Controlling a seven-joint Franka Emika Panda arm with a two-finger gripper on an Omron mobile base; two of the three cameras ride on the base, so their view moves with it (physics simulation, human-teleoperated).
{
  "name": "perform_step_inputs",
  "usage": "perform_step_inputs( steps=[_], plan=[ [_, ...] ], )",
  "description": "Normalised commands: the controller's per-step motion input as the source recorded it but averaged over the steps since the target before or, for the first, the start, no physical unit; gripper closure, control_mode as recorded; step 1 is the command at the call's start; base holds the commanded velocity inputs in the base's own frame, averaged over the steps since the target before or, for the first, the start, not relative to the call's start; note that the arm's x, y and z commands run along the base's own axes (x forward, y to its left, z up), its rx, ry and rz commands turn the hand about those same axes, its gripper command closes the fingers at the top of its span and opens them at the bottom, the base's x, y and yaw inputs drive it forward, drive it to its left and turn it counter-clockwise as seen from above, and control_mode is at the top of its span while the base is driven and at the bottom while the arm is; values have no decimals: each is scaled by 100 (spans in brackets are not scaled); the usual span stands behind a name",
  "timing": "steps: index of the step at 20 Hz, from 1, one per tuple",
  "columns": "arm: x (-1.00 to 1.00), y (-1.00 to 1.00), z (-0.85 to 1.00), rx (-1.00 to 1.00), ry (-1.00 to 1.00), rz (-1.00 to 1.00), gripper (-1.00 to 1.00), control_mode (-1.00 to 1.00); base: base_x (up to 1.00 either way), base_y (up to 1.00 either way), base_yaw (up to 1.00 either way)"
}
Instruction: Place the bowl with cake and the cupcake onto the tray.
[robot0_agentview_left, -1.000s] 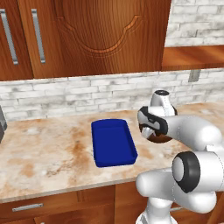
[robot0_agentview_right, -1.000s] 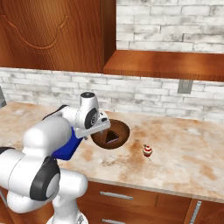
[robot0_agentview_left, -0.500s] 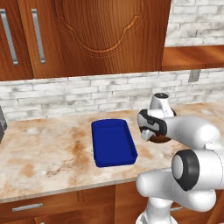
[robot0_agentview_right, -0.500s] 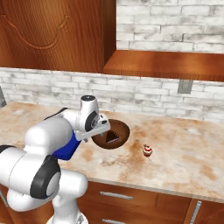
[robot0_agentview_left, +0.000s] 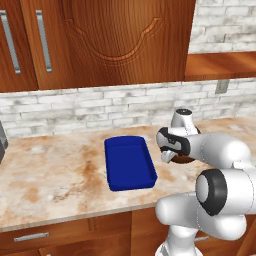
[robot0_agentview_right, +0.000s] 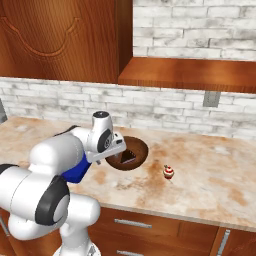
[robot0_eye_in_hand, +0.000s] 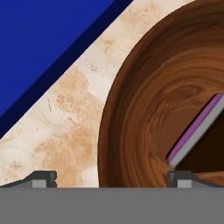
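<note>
The round dark-brown bowl (robot0_agentview_right: 136, 148) stands on the counter with a cake wedge (robot0_agentview_right: 129, 158) in it. In the hand view the bowl (robot0_eye_in_hand: 144, 113) is seen close up, the cake's pink stripe (robot0_eye_in_hand: 197, 131) at the right. My gripper (robot0_eye_in_hand: 113, 179) is open, low over the bowl's near rim, one fingertip (robot0_eye_in_hand: 43, 177) over the counter and the other inside the bowl. The gripper (robot0_agentview_right: 113, 154) hangs at the bowl's left edge. The deep-blue tray (robot0_agentview_left: 129, 162) lies just left of the bowl, its corner (robot0_eye_in_hand: 48, 48) in the hand view. The tiny cupcake (robot0_agentview_right: 169, 172) stands right of the bowl.
The marble counter (robot0_agentview_left: 55, 175) runs along a brick backsplash (robot0_agentview_left: 75, 112) under wooden wall cabinets (robot0_agentview_left: 100, 40). My white arm covers most of the bowl in the left base view. Bare counter lies left of the tray and right of the cupcake.
The hand has sunk a little toward the bowl's rim. Its jaws have stayed open. Bowl, cupcake and tray have not moved.
</note>
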Motion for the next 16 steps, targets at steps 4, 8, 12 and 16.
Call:
perform_step_inputs(
  steps=[4,8,12,16],
  plan=[
    [0,0,-8,0,0,0,-100,-100,0,0,0],
    [0,0,-11,0,0,1,-100,-100,0,0,0],
    [0,0,-2,0,0,0,100,-100,0,0,0],
    [0,0,0,0,0,0,100,-100,0,0,0]
  ],
)
